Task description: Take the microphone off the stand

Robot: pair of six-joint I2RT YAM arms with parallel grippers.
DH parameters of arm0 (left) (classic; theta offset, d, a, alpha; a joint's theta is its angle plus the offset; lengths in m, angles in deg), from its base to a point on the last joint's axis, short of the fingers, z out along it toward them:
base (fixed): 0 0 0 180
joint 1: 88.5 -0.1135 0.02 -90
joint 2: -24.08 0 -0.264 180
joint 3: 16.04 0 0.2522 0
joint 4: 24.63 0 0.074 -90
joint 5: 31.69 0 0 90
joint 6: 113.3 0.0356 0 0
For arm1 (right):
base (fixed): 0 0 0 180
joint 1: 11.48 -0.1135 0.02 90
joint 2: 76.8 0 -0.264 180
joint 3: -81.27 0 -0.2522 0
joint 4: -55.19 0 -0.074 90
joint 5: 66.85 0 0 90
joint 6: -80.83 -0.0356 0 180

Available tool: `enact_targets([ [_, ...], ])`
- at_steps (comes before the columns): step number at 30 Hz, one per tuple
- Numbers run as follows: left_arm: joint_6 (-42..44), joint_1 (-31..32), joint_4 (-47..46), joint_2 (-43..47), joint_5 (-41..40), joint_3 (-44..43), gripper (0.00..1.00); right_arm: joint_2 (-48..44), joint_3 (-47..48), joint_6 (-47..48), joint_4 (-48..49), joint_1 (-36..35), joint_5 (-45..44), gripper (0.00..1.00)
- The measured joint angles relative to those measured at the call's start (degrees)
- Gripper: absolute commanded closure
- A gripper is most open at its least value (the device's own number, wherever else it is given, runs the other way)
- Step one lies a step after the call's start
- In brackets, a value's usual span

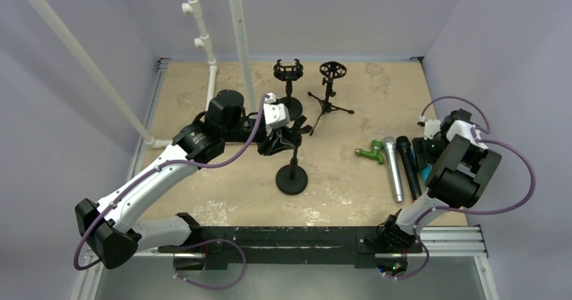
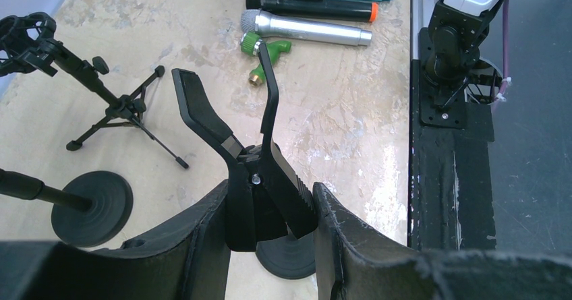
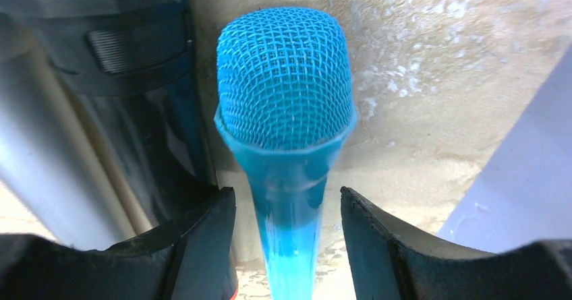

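Your right gripper [image 3: 287,202] has its fingers spread to either side of the blue microphone [image 3: 283,77], with a thin gap showing on each side of the handle, so nothing is clamped there. The microphone lies flat near the right edge of the tabletop [image 1: 351,98], its head pointing away from the wrist camera. It sits just beside a black microphone [image 3: 135,111], with a silver microphone [image 3: 40,165] beyond that. Judge it as stiff and probably light. The handle looks like smooth, glossy plastic, so expect it to be slippery, and being round it may roll if nudged. If you take it again, close across the handle just below the collar. Keep off the mesh, which could dent. It is bright cyan all over, with a rounded woven-mesh head, a flared collar under it, and a tapering, slightly translucent handle. Your left gripper [image 2: 270,192] is closed on the black clip [image 2: 202,104] at the top of the stand [image 1: 291,178], which stands near the middle of the tabletop. The clip's prongs hold no microphone, so by the look of it the removal is done.
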Motion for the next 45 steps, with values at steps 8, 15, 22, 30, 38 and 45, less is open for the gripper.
enact_targets([
  [8, 0.02, 0.00, 0.00, 0.22, 0.02, 0.22, 1.00, -6.62, 4.26, 0.00, -4.15, 0.00, 1.66, 0.42],
  [15, 0.00, 0.00, 0.00, 0.31, 0.00, 0.24, 1.00, -14.34, 8.83, 0.04, -9.53, -0.02, 6.14, 0.42],
  [22, 0.04, 0.00, -1.81, 0.61, 0.46, 1.29, 1.00, -23.04, 13.68, 0.81, -15.52, -4.81, 17.92, 0.41],
  [30, 0.20, 0.00, -3.13, 0.68, 2.71, 2.12, 1.00, -28.74, 13.62, 0.24, -16.90, -23.76, 32.65, 0.38],
  [38, 0.00, -0.02, -2.38, -1.01, 5.14, 0.57, 0.96, -32.02, 9.11, -3.63, -5.81, -38.07, 49.68, 0.34],
  [45, -0.50, -0.57, -1.75, -1.14, 6.64, 0.55, 0.80, -29.27, 7.48, -6.45, 4.02, -54.18, 53.18, 0.35],
])
